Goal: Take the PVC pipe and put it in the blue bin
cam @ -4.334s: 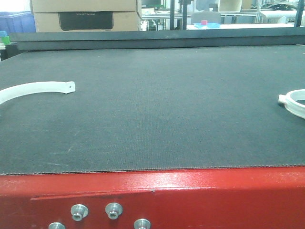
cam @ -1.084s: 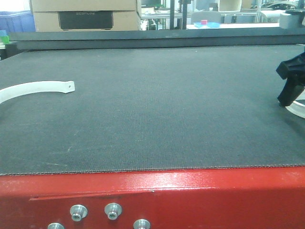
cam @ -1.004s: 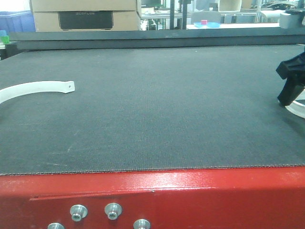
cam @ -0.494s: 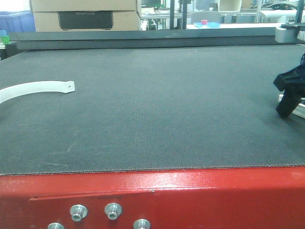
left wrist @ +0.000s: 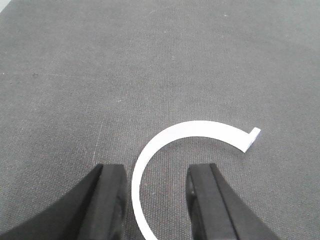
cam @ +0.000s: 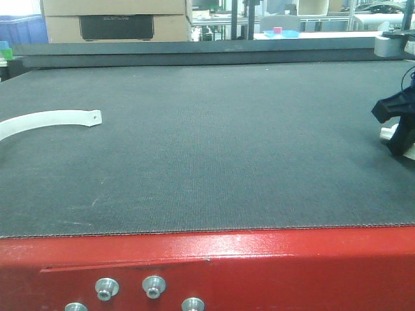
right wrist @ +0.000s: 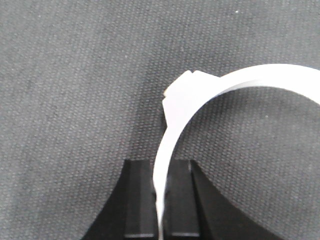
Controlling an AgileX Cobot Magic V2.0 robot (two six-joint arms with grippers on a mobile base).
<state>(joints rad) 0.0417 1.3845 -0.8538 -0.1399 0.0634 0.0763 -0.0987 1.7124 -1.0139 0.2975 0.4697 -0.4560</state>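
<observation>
Two white curved PVC pipe pieces lie on the dark mat. One arc is at the far left, and in the left wrist view this arc curves between the fingers of my left gripper. That gripper is open and does not touch it. At the right edge my right gripper is shut on the thin wall of a ring-shaped piece, which has a small tab at its end. The strip is pinched between the right gripper's pads. A blue bin shows far back left, beyond the table.
The dark mat covers the table, with a red metal front edge carrying bolts. Cardboard boxes stand behind the table. A blue tray with a pink block sits far back.
My right gripper came in from the right, came down over the ring-shaped piece and now covers most of it, shifting slightly right. The left arc has not moved.
</observation>
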